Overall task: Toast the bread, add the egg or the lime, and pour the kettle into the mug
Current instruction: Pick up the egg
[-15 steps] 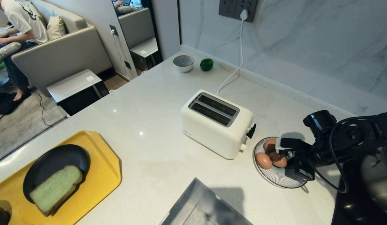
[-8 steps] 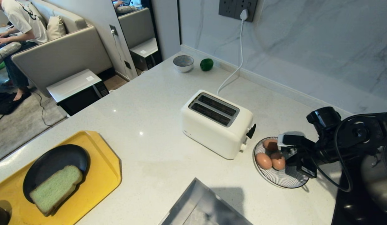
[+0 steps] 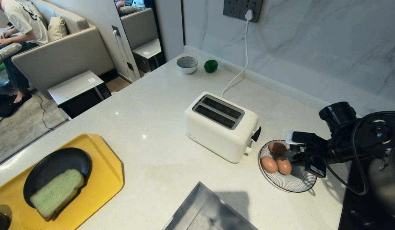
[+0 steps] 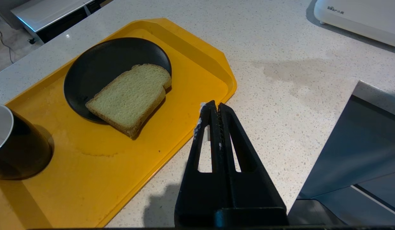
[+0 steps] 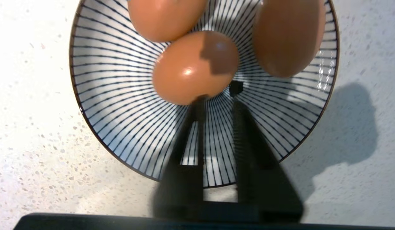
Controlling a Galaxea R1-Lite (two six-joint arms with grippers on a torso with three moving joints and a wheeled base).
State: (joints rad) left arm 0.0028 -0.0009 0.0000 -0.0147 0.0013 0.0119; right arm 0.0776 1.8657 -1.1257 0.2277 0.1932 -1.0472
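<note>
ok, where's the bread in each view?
Head: bread at lower left, lying half on the black plate on the yellow tray.
Left wrist: bread left of centre, on the same plate, beyond the left gripper.
Right wrist: not in it, only the egg bowl.
Shared landmark: the toaster, also at the left wrist view's upper corner.

The head view looks down from high over the whole counter (image 3: 159,127). The left wrist view sits low and close over the near-left yellow tray (image 4: 184,57), which the head view also shows. The right wrist view looks straight down, very close, on the striped bowl (image 5: 98,127) at right, which the head view shares.
</note>
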